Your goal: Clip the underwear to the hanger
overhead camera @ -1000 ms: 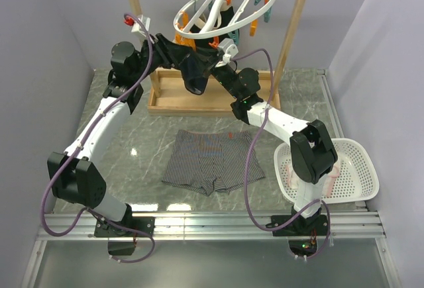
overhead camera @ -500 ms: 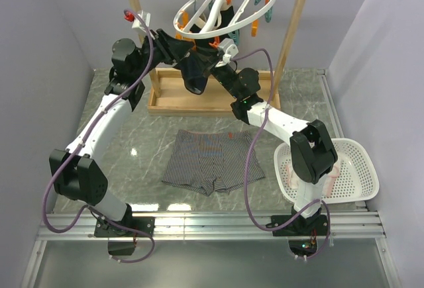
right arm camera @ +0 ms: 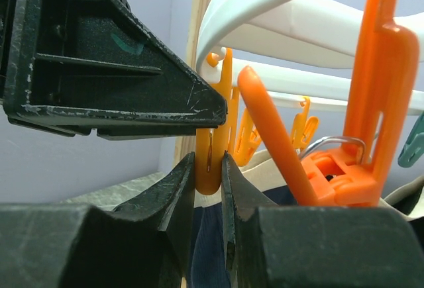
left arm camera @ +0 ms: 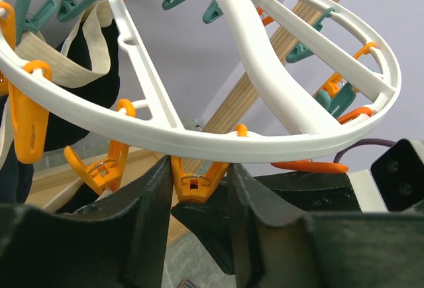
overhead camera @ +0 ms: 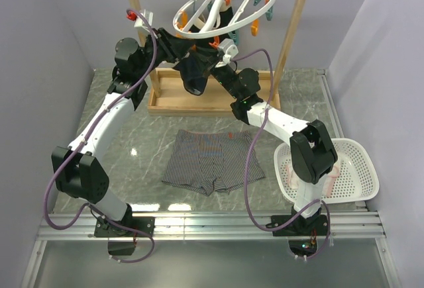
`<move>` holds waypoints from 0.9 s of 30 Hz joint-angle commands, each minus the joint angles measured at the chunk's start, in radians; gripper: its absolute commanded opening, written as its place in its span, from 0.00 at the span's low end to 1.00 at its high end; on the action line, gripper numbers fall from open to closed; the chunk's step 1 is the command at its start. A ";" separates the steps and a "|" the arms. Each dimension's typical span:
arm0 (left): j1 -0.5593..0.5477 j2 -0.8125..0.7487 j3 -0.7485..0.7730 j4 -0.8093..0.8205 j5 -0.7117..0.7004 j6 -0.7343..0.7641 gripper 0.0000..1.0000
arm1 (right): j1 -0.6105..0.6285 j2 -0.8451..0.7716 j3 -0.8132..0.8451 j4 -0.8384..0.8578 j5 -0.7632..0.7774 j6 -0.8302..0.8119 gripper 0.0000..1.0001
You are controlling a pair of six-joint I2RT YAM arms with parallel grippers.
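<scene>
Left gripper pinches an orange clothespin under the hanger ring; right gripper is clamped on the same pin.
Striped grey underwear lies flat on the table, well apart from the hanger.

Under the hanger: left gripper and right gripper are both clamping one orange clothespin, with the dark garment hanging just beside.
Sides: wooden frame posts are flanking the ring.
Table around the underwear: lying open.
Right edge: basket is sitting there.
</scene>
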 commanded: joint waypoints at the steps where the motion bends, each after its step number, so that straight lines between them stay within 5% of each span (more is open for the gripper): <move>1: -0.009 -0.002 0.055 0.083 -0.012 0.001 0.38 | 0.032 -0.030 -0.010 0.015 -0.061 0.000 0.00; 3: -0.009 -0.005 0.050 0.089 -0.016 -0.002 0.31 | 0.030 -0.030 -0.012 0.012 -0.061 -0.001 0.00; 6: -0.009 -0.008 0.040 0.107 -0.018 -0.005 0.02 | 0.030 -0.034 -0.020 0.009 -0.061 -0.001 0.00; 10: -0.009 -0.005 0.041 0.104 -0.009 -0.001 0.00 | 0.032 -0.053 -0.046 0.010 -0.050 -0.001 0.41; 14: -0.009 -0.005 0.038 0.104 -0.007 0.002 0.00 | 0.032 -0.088 -0.099 -0.013 -0.042 0.009 0.62; 21: -0.009 -0.008 0.032 0.101 -0.007 0.010 0.00 | 0.032 -0.212 -0.266 -0.197 -0.104 0.002 0.62; 27: -0.009 -0.013 0.020 0.107 -0.010 0.010 0.00 | 0.084 -0.271 -0.277 -0.640 -0.124 -0.058 0.58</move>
